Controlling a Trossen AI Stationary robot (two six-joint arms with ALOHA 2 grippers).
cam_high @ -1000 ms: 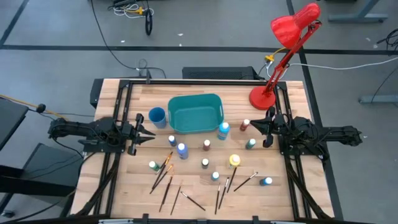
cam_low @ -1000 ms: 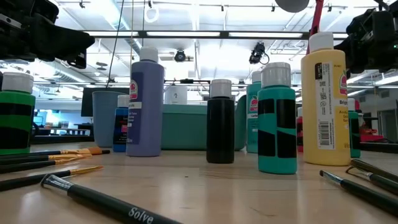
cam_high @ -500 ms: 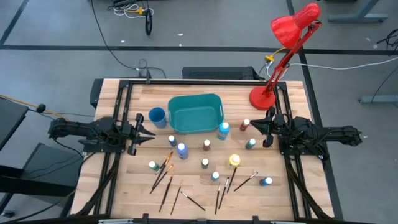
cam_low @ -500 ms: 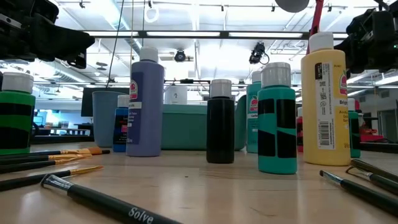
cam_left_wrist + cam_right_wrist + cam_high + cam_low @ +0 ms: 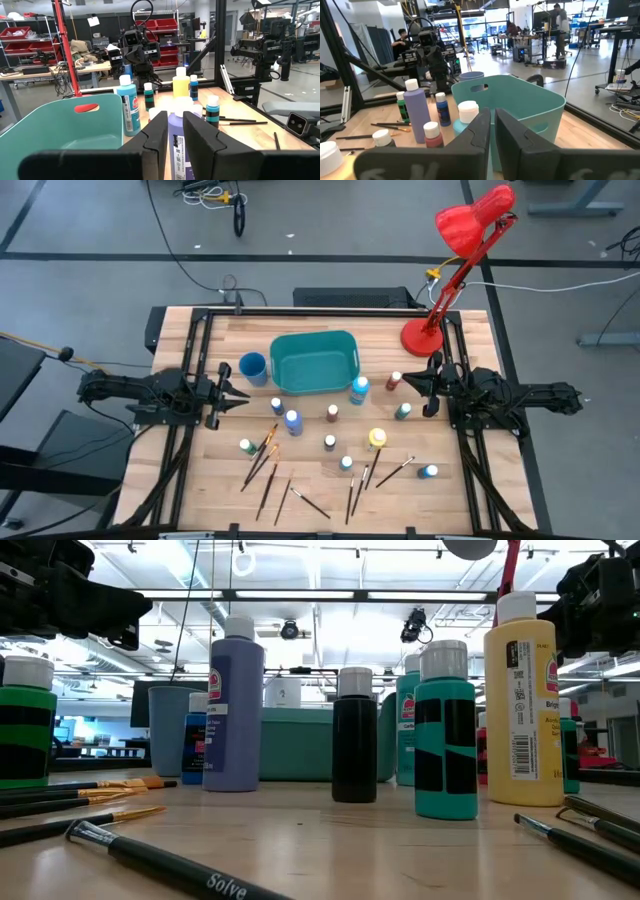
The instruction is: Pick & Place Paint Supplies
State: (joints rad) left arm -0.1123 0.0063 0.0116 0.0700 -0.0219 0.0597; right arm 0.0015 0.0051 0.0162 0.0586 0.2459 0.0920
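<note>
Grey floor (image 5: 90,220) with cables; red desk lamp (image 5: 470,225); red-bin shelves (image 5: 25,37); ceiling strip lights (image 5: 330,595).

Bright overhead lighting, soft shadows, sharp pictures.

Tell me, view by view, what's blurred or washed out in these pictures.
Low view: ceiling lights blow out the background, and the nearest brush is soft. Left wrist view: the left gripper and the purple bottle behind it are out of focus. Right wrist view: the right gripper is blurred. High view: evenly lit, sharp.
</note>
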